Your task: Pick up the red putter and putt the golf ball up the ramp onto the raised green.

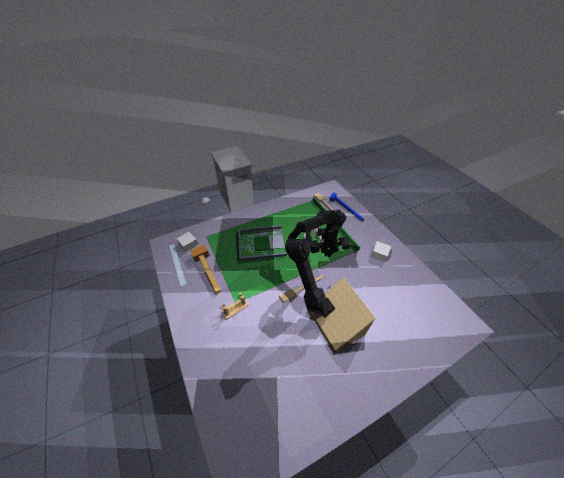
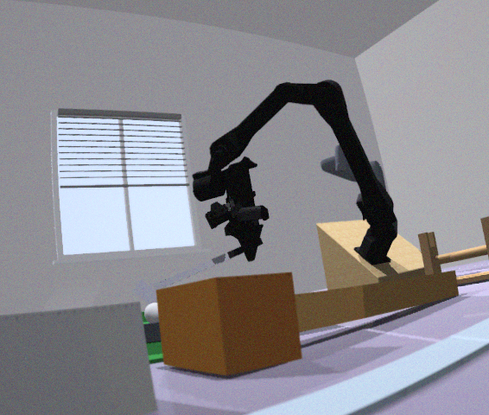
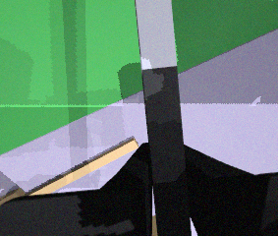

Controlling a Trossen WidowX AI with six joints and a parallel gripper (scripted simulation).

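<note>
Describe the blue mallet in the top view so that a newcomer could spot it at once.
Find the lavender table, then the green mat on it. Just beyond the mat's far right corner lies a thin blue mallet, beside a tan wooden one. It is the only deep blue thing there.
</note>
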